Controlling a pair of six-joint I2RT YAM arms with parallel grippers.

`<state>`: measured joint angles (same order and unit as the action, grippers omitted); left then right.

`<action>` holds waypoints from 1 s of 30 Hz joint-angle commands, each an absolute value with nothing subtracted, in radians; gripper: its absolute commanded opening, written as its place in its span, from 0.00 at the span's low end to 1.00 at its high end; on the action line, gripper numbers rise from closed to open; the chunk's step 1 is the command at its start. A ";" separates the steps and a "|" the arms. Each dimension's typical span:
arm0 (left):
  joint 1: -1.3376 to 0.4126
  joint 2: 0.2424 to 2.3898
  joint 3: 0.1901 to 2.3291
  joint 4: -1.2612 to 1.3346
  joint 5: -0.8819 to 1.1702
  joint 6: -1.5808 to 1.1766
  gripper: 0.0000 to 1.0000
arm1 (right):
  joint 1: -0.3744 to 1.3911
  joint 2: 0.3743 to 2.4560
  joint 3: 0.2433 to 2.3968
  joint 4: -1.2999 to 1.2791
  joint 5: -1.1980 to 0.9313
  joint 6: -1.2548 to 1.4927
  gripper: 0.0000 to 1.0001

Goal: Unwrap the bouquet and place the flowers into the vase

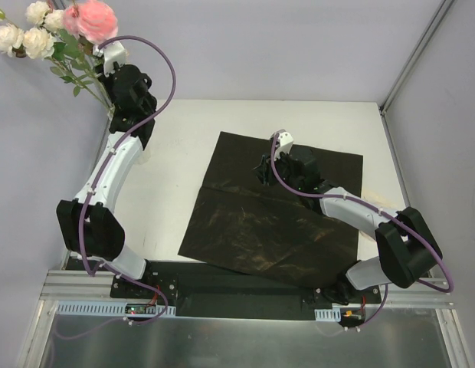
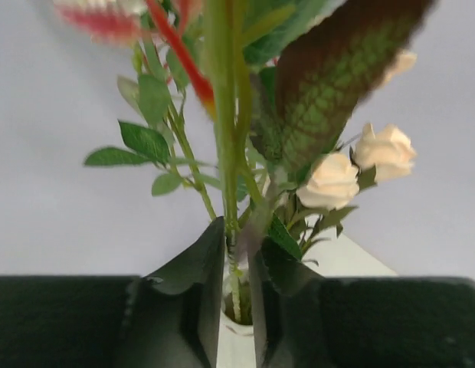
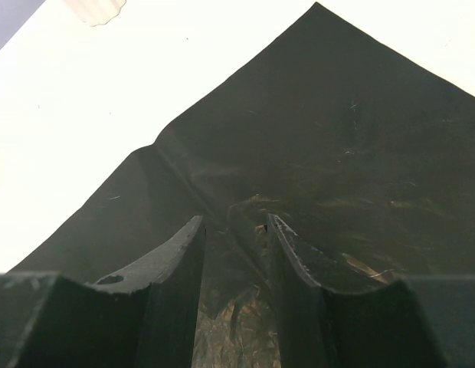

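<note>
White left arm (image 1: 115, 165) extended, claw (image 2: 237, 239) straddling flowers (image 2: 329, 180).

The flowers (image 1: 46, 38) stand in the vase (image 2: 236, 345) at the far left corner of the table (image 1: 176, 153). The left gripper (image 2: 236, 245) has a finger on either side of the stems, just above the rim. The paper sheet (image 1: 276, 230) lies spread right of centre, well apart from the vase — the right gripper (image 1: 266, 170) is over its far part.

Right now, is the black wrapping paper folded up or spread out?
Spread out. The black paper lies open as one sheet on the table, with a crease across its middle.
</note>
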<state>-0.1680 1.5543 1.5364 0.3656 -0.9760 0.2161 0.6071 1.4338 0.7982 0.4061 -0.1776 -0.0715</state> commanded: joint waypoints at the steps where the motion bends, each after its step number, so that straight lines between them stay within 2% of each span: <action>1: -0.156 1.545 1.481 0.367 -1.008 0.124 0.25 | 0.601 1.440 0.847 0.434 -0.198 -0.087 0.40; 3: -0.156 1.529 1.453 0.365 -1.017 0.104 0.34 | 0.601 1.442 0.847 0.434 -0.199 -0.087 0.40; 4: -0.156 1.523 1.424 0.365 -1.017 0.089 0.50 | 0.600 1.445 0.848 0.434 -0.199 -0.086 0.40; 7: -0.156 1.490 1.381 0.344 -1.011 0.040 0.69 | 0.600 1.448 0.850 0.434 -0.204 -0.084 0.40; 8: -0.156 1.480 1.376 0.315 -1.003 0.016 0.80 | 0.600 1.450 0.853 0.434 -0.206 -0.084 0.40; 11: -0.156 1.412 1.359 0.184 -0.947 -0.107 0.98 | 0.600 1.451 0.853 0.433 -0.209 -0.083 0.40; 14: -0.158 1.327 1.318 0.068 -0.838 -0.228 0.99 | 0.600 1.453 0.854 0.428 -0.207 -0.086 0.40; 18: -0.158 1.188 1.212 -0.049 -0.588 -0.366 0.99 | 0.598 1.454 0.856 0.417 -0.201 -0.090 0.40; 23: -0.158 1.005 1.059 -0.057 -0.178 -0.501 0.99 | 0.600 1.448 0.854 0.407 -0.172 -0.101 0.40; 26: -0.158 1.000 0.990 -0.029 0.070 -0.543 0.96 | 0.600 1.436 0.841 0.405 -0.130 -0.101 0.40; 28: -0.164 1.022 0.970 -0.018 0.177 -0.552 0.90 | 0.600 1.425 0.828 0.403 -0.098 -0.101 0.40; 30: -0.182 1.060 0.954 -0.006 0.271 -0.552 0.89 | 0.598 1.414 0.822 0.400 -0.075 -0.101 0.40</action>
